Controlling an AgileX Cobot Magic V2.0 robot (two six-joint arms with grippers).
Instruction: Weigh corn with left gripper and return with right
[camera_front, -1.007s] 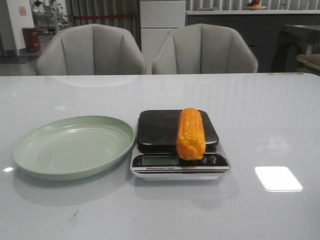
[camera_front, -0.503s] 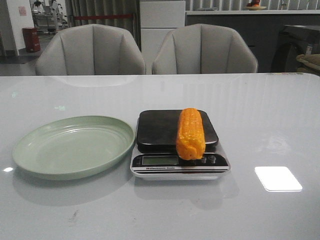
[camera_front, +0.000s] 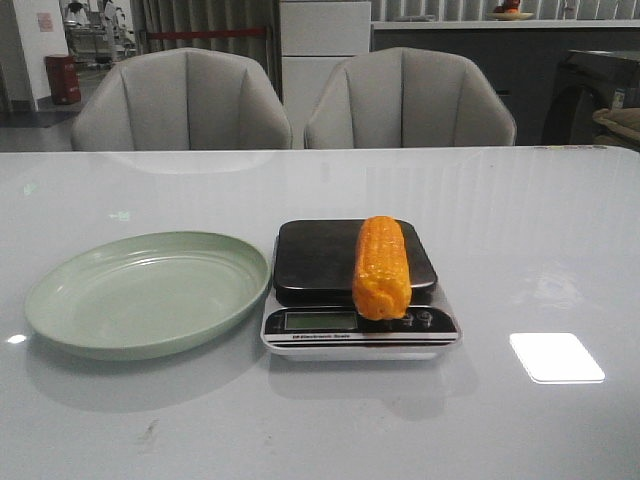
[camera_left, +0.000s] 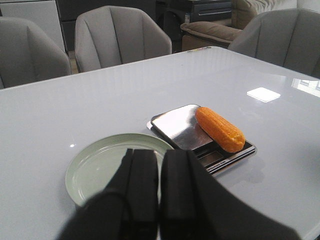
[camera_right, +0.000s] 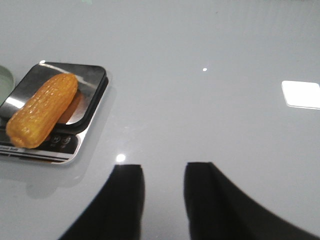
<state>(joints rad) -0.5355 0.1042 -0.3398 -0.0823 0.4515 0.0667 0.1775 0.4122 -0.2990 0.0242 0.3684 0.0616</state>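
Right now the corn (camera_front: 381, 267) lies on the kitchen scale (camera_front: 358, 290), along the right side of its dark shiny platform, with its near end hanging over the front edge above the scale's buttons, just right of the display (camera_front: 320, 320). Its long axis runs from front to back as the front camera sees it. Nothing is touching the cob.

Just left of the scale sits a pale green plate (camera_front: 60, 310), its rim very close to the scale's left edge; whether the two actually touch cannot be told. Both stand on the glossy white counter (camera_front: 520, 230), which carries a bright rectangular reflection (camera_front: 556, 357) to the right of the scale. Two grey chairs (camera_front: 180, 100) stand behind the far edge.

Neither arm appears in the front view. From the left wrist camera, the left hand (camera_left: 159, 187) is empty with its two black fingers nearly closed, up in the air with the plate (camera_left: 100, 165) showing past its fingertips and the corn (camera_left: 220, 129) well apart from it. From the right wrist camera, the right hand (camera_right: 163, 192) holds nothing and has its fingers spread with a clear gap, over bare counter to the side of the scale (camera_right: 90, 107)
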